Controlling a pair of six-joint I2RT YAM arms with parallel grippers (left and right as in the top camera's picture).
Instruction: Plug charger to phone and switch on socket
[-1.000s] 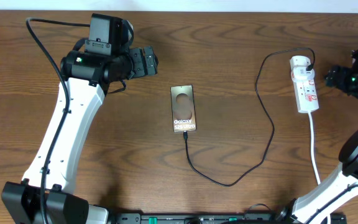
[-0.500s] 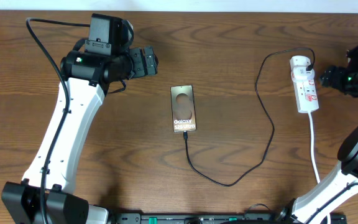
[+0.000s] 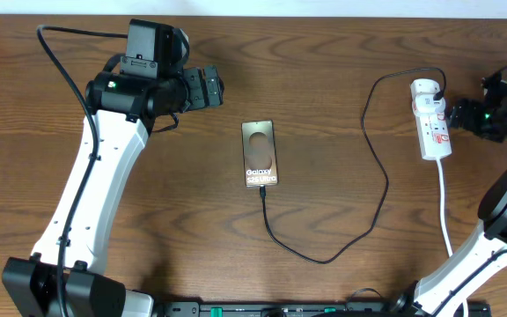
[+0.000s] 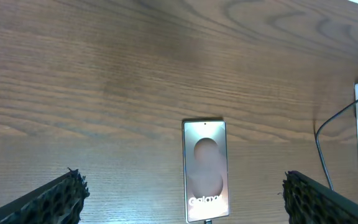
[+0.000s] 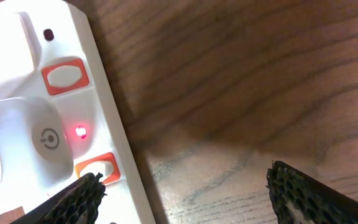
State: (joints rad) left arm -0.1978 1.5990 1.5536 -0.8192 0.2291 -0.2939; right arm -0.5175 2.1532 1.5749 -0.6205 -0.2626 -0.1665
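The dark grey phone [image 3: 260,153] lies flat mid-table with "Galaxy S25 Ultra" lettering; it also shows in the left wrist view [image 4: 205,168]. The thin black charger cable [image 3: 378,176] runs from the phone's near end in a loop to its black plug at the white socket strip [image 3: 431,121]. My left gripper [image 3: 208,88] is open, up-left of the phone. My right gripper [image 3: 458,114] is open just right of the strip. In the right wrist view the strip [image 5: 61,118] shows orange switches and a lit red lamp [image 5: 79,131]; one finger [image 5: 73,202] lies over its edge.
The strip's white cord [image 3: 444,216] runs toward the table's front edge. The left arm [image 3: 95,185] spans the left side. Bare brown wood lies around the phone.
My right gripper has come down a little, just right of the strip. The left arm, phone and cable have not moved.
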